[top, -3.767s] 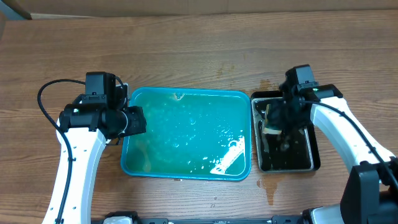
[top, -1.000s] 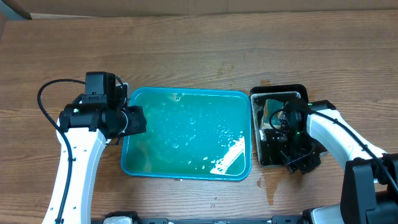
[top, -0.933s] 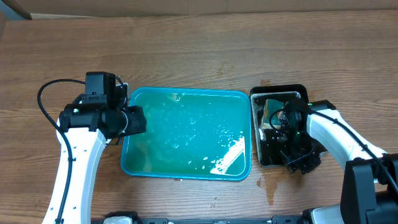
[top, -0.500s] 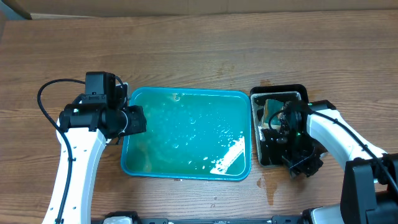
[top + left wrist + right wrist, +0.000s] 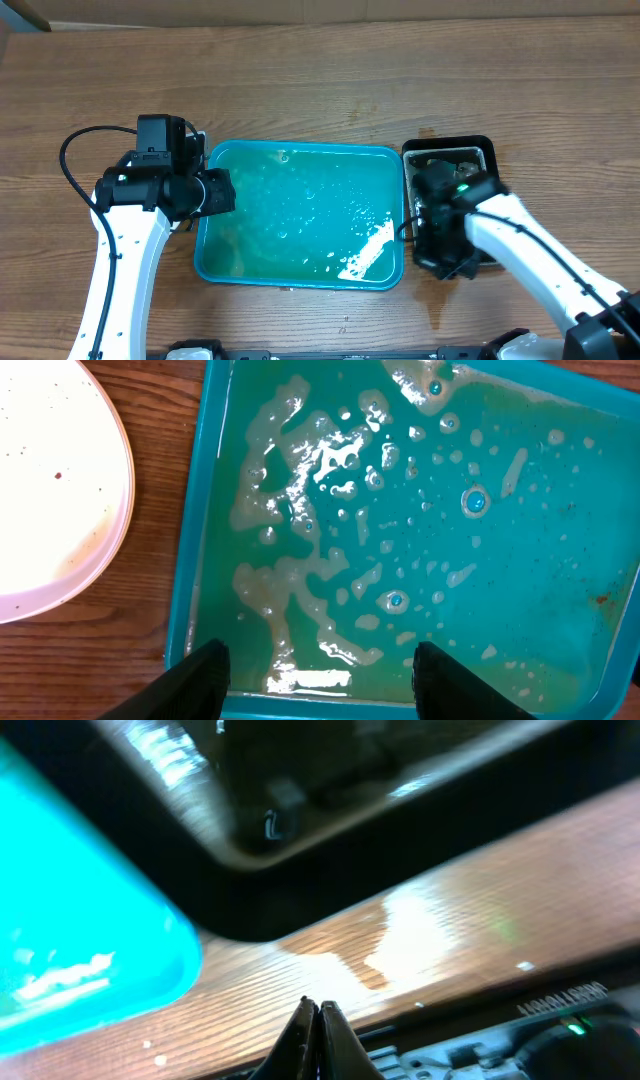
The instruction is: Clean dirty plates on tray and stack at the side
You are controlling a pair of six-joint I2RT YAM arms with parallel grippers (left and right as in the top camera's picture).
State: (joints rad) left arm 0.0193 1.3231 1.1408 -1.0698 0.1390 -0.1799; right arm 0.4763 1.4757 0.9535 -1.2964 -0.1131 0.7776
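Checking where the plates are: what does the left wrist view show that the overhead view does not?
Only the left wrist view: a round whitish speckled plate on the wooden table beside the large teal-blue plastic tray. Only the overhead view: the small black rectangular tray and the right arm above it. Both: the teal tray, wet with pale suds, no plate inside.

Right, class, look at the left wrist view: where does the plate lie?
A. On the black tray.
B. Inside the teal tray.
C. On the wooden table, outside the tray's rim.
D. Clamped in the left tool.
C: the plate rests on the wood table, with bare wood between it and the tray, which holds only foamy water.
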